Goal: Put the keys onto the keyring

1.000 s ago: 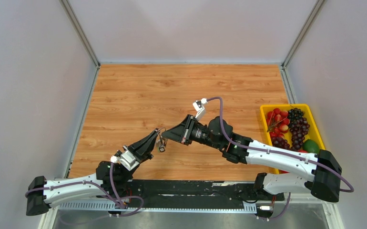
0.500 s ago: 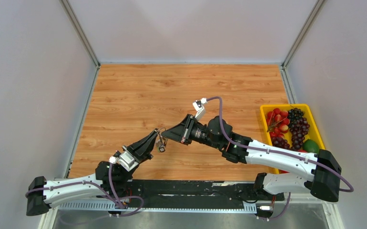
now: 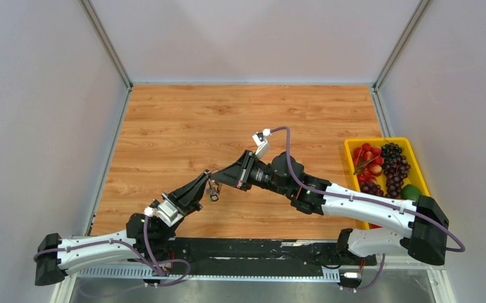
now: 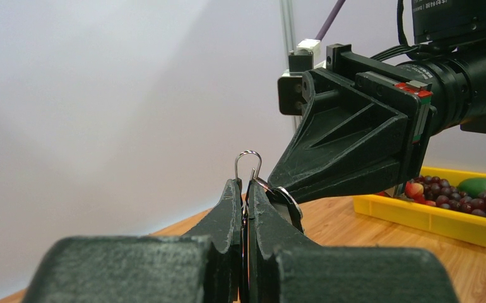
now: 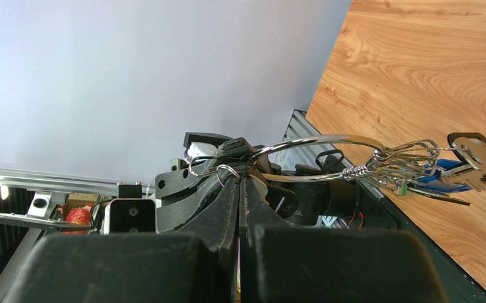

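**Q:** Jaws of each arm: how do they stand, and where is the keyring?

**A:** Both pairs are pressed together at mid-table, tip to tip. The right gripper pinches a thin wire loop whose small rounded end rises just above its fingertips. The left gripper is clamped on the keyring (image 5: pixel 316 144), a large silver ring held clear of the table (image 3: pixel 183 126). The keys (image 5: pixel 445 167) already hang bunched at the ring's far end, one with a blue tag.

**Q:** Which step is in hand?

**A:** Judged from the pose, the threading step: one arm steadies the ring while the other brings a small loop to its wire. The next move calls for finding the ring's split and sliding the loop along it without either pinch slipping.

**Q:** What cannot be read?

**A:** From overhead the meeting point is a tiny dark cluster. Whether the loop in the right jaws carries a key, and whether it already sits on the ring, cannot be told. A yellow tray (image 3: pixel 349 144) of fruit stands well apart at the right edge.
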Controlling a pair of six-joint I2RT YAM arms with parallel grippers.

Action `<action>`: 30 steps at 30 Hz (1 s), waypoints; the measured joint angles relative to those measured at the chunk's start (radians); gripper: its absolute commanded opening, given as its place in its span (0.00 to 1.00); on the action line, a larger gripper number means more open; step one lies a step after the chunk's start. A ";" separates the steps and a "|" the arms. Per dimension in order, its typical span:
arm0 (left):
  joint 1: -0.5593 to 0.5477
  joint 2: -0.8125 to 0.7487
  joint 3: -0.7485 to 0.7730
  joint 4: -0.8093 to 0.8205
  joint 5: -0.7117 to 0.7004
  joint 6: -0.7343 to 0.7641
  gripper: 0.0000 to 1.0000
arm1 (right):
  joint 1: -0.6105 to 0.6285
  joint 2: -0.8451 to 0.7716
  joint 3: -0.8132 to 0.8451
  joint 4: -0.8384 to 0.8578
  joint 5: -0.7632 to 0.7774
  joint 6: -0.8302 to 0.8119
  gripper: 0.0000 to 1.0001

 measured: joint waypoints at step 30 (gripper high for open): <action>0.002 0.050 0.000 0.021 -0.012 0.003 0.00 | -0.002 0.002 0.011 0.061 -0.019 -0.021 0.00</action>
